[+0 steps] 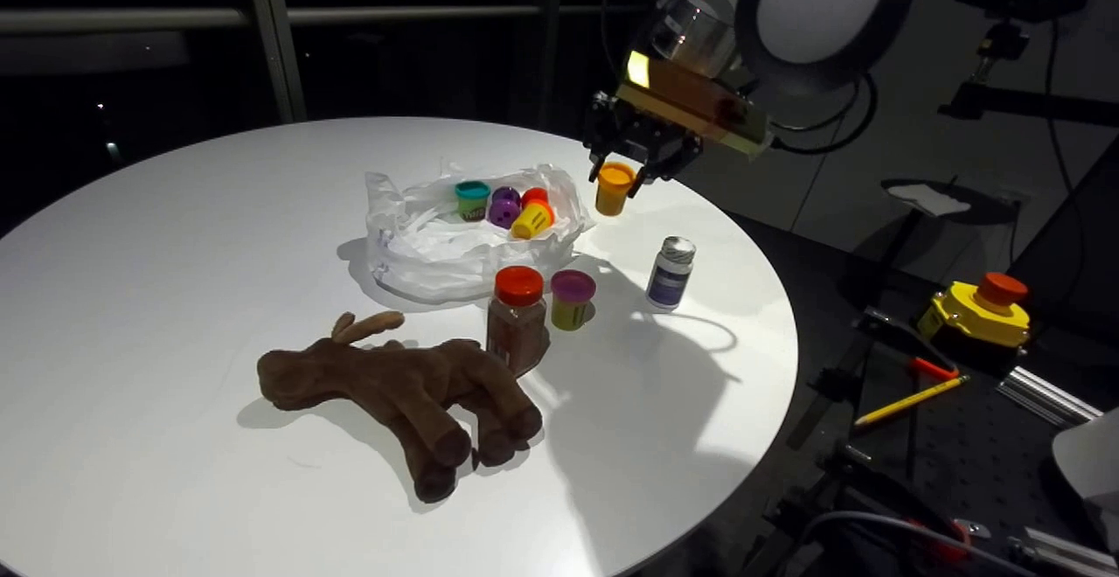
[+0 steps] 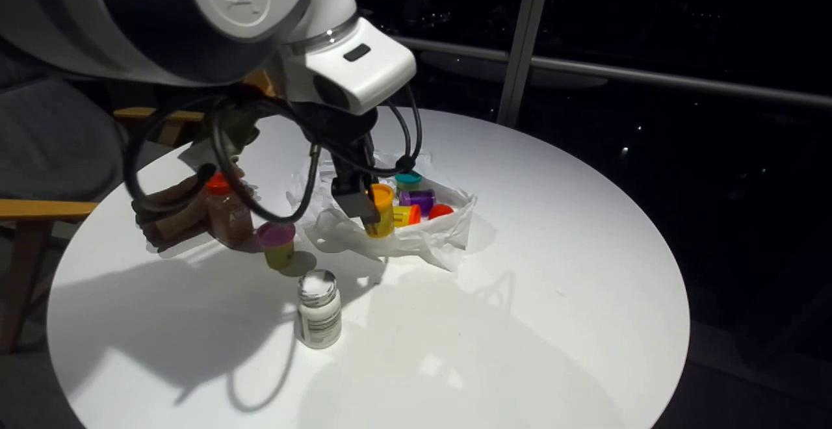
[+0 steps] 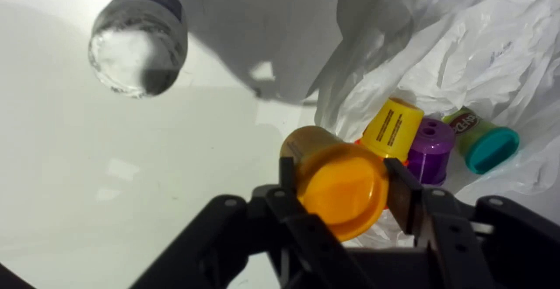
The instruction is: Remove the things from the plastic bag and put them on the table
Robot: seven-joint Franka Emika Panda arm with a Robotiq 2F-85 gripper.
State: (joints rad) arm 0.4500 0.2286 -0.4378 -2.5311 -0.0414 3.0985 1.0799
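A brown plush animal (image 1: 385,376) is seen nearest the camera in an exterior view, laid on the round white counter (image 1: 157,280) with its long limbs stretched out. Just behind these limbs, a red-lidded jar (image 1: 517,328) is placed upright, and beside it a purple-lidded jar (image 1: 568,313) is likewise stood; whether the plush animal is touched by the red-lidded jar cannot be told. A white bottle (image 1: 666,284) with a bluish label is set upright, apart from them. By the gripper (image 3: 341,181), an orange jar (image 1: 612,198) is held: the jaws are opened only partly, to the width of the lid, and the lid is clasped between the two fingertips. This jar is positioned near the rim of the plastic bag (image 1: 437,271), and the counter is not touched by its base. The bag, whitish and crinkled, is spread open upon the counter. In it are contained a teal-lidded jar (image 1: 473,203), a purple container (image 3: 431,153), a yellow jar (image 1: 531,222), which is tilted, and a red thing (image 2: 441,211), which is partly hidden. Away from the counter, a yellow box (image 1: 970,315) with a red button (image 1: 1000,290) and a yellow pencil (image 1: 912,402) can be noticed.
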